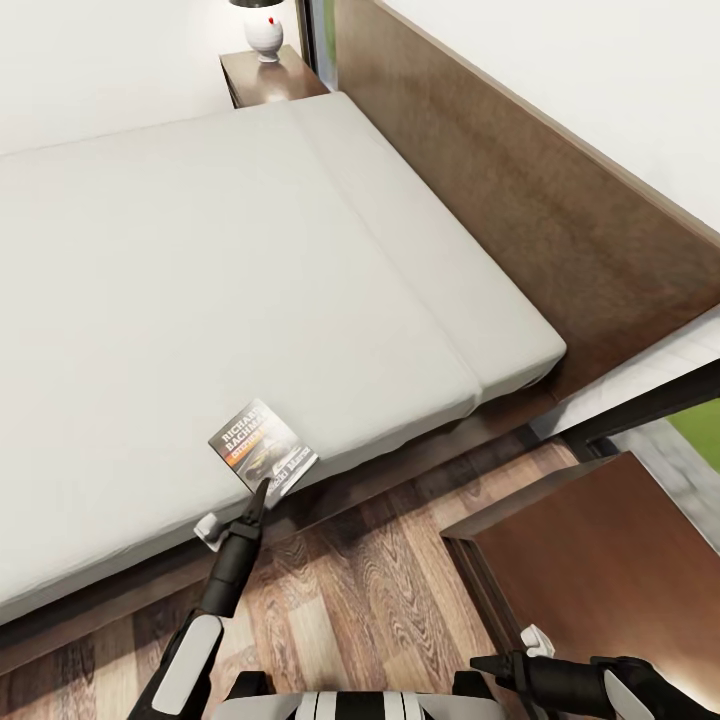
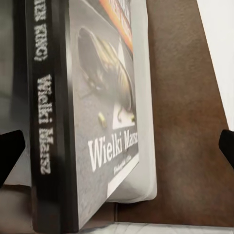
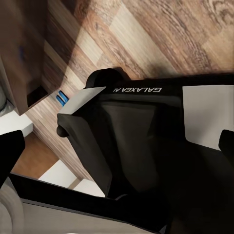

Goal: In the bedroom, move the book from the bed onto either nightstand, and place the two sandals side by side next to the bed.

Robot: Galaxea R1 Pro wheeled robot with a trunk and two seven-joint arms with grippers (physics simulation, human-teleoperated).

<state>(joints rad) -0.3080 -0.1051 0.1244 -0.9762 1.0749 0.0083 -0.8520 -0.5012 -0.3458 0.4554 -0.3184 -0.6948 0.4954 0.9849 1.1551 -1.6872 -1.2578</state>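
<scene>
We get bright, even light in the head view, mattress point(image 1: 200, 280) nearly washed out. Book point(image 2: 83, 122) looks soft and blurry close up; dim shadow toward 9 o'clock there.

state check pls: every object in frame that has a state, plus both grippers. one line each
book: closed, cover up, flat on the mattress at its near edge, not lifted.
left gripper: open, fingertips either side of the book.
right gripper: open, holding nothing, low over the floor.
near nightstand: top bare where visible.
far nightstand: carries a lamp.
mattress: flat, plain, carrying the book.
</scene>
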